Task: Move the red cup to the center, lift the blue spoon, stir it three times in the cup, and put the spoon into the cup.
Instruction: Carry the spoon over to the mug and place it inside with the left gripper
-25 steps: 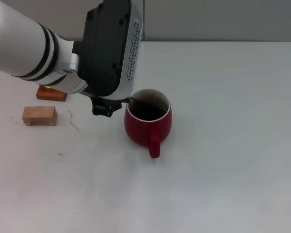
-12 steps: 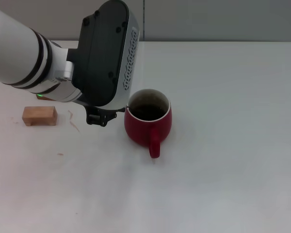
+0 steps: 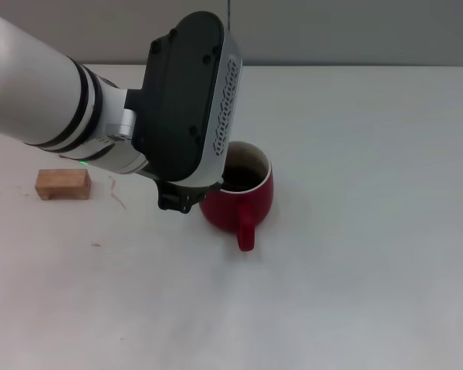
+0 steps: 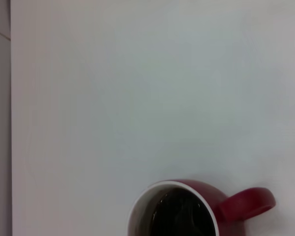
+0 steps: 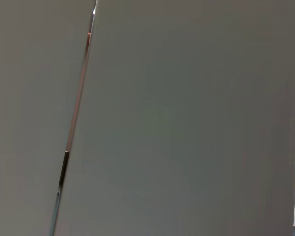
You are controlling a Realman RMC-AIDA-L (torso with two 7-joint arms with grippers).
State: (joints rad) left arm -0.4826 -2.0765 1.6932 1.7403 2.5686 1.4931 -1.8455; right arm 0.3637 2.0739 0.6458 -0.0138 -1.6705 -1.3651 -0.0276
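The red cup [image 3: 245, 196] stands upright near the middle of the white table, with its handle toward me. It also shows in the left wrist view [image 4: 196, 211], with a cream rim and a dark inside. My left arm's black wrist housing hangs over the cup's left rim. The dark tip of my left gripper [image 3: 178, 202] shows just left of the cup, well above the table. The blue spoon is hidden in the head view. A faint pale streak inside the cup in the left wrist view is too unclear to name. My right gripper is out of view.
A small wooden block [image 3: 62, 183] lies on the table [image 3: 370, 231] at the left, with a few light scuff marks beside it. The table's back edge meets a grey wall. The right wrist view shows grey panels and part of a bright screen at the right edge.
My left arm swung left, then back right and nearer, and now covers the cup's left rim. The thin grey spoon neck over the rim a second ago no longer shows. The cup has not moved.
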